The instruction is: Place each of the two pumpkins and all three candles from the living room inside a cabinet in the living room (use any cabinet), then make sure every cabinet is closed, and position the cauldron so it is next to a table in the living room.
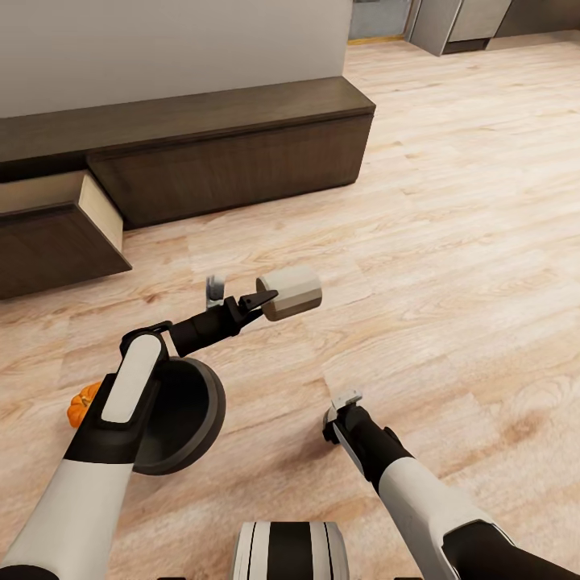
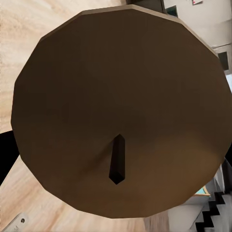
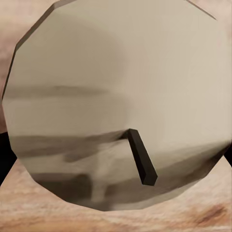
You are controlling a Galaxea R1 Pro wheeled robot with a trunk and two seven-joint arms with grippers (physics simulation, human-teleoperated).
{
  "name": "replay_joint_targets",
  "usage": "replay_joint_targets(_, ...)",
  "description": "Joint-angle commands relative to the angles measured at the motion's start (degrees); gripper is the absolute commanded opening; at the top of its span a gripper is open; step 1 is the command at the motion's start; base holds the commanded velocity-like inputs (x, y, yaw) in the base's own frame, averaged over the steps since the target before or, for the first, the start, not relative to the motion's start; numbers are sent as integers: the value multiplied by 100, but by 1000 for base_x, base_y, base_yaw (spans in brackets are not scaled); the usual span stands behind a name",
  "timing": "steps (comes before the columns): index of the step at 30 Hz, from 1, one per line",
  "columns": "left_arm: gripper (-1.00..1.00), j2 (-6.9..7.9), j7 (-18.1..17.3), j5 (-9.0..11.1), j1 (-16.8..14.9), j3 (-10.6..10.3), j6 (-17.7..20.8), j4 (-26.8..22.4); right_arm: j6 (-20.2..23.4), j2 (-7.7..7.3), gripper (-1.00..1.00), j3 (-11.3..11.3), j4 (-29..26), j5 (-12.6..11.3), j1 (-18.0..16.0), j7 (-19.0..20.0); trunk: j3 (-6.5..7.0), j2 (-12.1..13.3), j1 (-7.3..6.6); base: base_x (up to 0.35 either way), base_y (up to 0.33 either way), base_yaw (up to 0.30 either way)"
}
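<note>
My left gripper [image 1: 259, 301] is shut on a pale candle [image 1: 290, 292], held sideways above the floor in front of the cabinet [image 1: 234, 153]. The left wrist view faces that candle's shaded round top [image 2: 121, 87] with its wick. My right gripper [image 1: 345, 407] hangs low over the floor. The right wrist view has another candle's top [image 3: 111, 82] close up, with dark fingers [image 3: 4, 150] at both edges; my wrist hides it in the head view. The dark cauldron [image 1: 189, 415] stands under my left forearm. An orange pumpkin [image 1: 80, 405] peeks out beside it.
At the far left the cabinet has a drawer [image 1: 60, 221] pulled out, its tan side showing. Open wood floor [image 1: 451, 242] stretches to the right. Grey kitchen units [image 1: 467, 24] stand at the far back.
</note>
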Motion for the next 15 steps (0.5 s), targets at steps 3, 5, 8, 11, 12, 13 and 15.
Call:
replay_joint_targets(3,-100,1,-17,-8,0,0,-3,1,0,-1,100,0,0,-3,0,1,-44,-3,5,0,0,0)
replay_joint_targets(5,-100,1,-18,-7,0,0,1,-1,0,0,100,0,0,-3,0,1,-66,-4,8,0,0,0)
replay_joint_targets(8,-100,1,-18,-7,0,0,-2,1,0,-6,100,0,-4,-3,0,1,-66,-4,8,0,0,0)
replay_joint_targets(11,-100,1,-18,-11,0,0,-2,1,-14,-18,100,-11,-45,-12,0,4,-66,-4,8,0,0,0)
replay_joint_targets(12,-100,1,-18,-9,0,0,-3,1,-20,-25,-100,-5,-110,-21,0,7,-66,-4,8,0,0,0)
replay_joint_targets(13,-100,1,-18,-8,0,0,-3,1,-13,-26,-100,-3,-146,-27,0,8,-66,-4,8,0,0,0)
replay_joint_targets(15,-100,1,-18,-10,0,0,-3,1,9,-26,-100,-2,-194,-35,0,9,-66,-4,8,0,0,0)
